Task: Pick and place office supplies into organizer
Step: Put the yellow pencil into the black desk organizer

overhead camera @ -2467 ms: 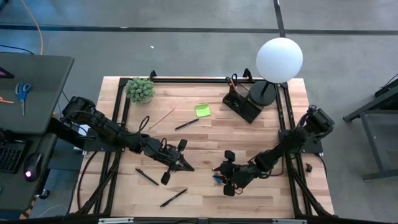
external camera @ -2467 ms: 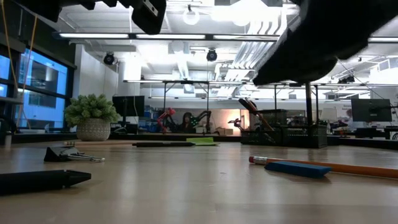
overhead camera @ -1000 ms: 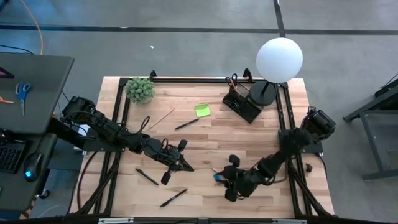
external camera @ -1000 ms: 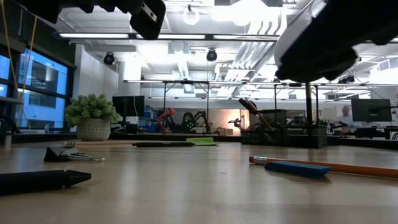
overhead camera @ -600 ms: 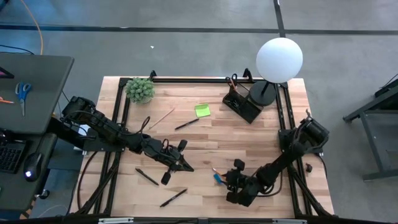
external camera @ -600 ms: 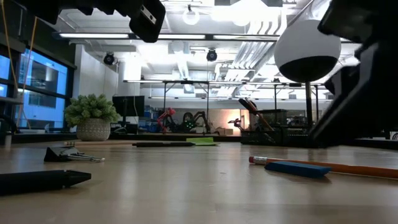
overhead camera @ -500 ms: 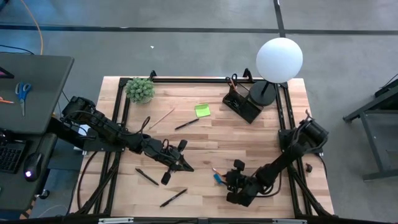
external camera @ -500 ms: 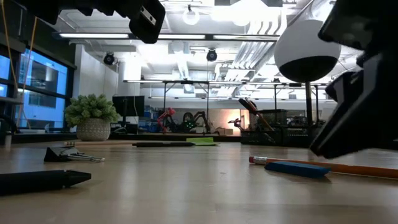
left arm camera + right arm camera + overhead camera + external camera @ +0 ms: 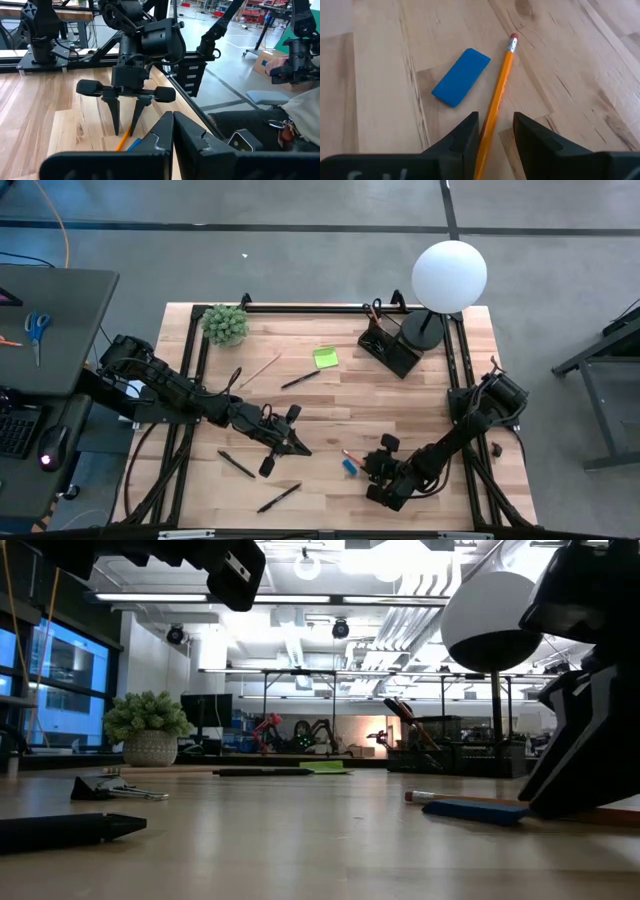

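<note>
An orange pencil (image 9: pixel 497 92) with a pink eraser end lies flat on the wood, and a small blue piece (image 9: pixel 461 76) lies beside it. My right gripper (image 9: pixel 496 116) is open and points down near the table's near edge (image 9: pixel 368 467). Its fingers stand on either side of the pencil's shaft (image 9: pixel 122 142). My left gripper (image 9: pixel 298 447) hangs shut above mid-table, to the left of the pencil, and nothing shows between its fingers (image 9: pixel 173 117). The black organizer (image 9: pixel 390 345) stands at the far right beside the lamp's base, with dark handles sticking up out of it.
A white globe lamp (image 9: pixel 449 275) and a potted plant (image 9: pixel 225 323) stand along the far edge. A lime sticky pad (image 9: pixel 325 357), a wooden pencil (image 9: pixel 260 370) and black pens (image 9: pixel 300 379) (image 9: pixel 236 464) (image 9: pixel 279 497) lie scattered. A dark clip (image 9: pixel 110 788) lies on the left.
My right gripper has moved toward the table's right and near edges and come down from above the pencil. Its fingers now reach the table around the pencil's shaft. My left arm has kept still.
</note>
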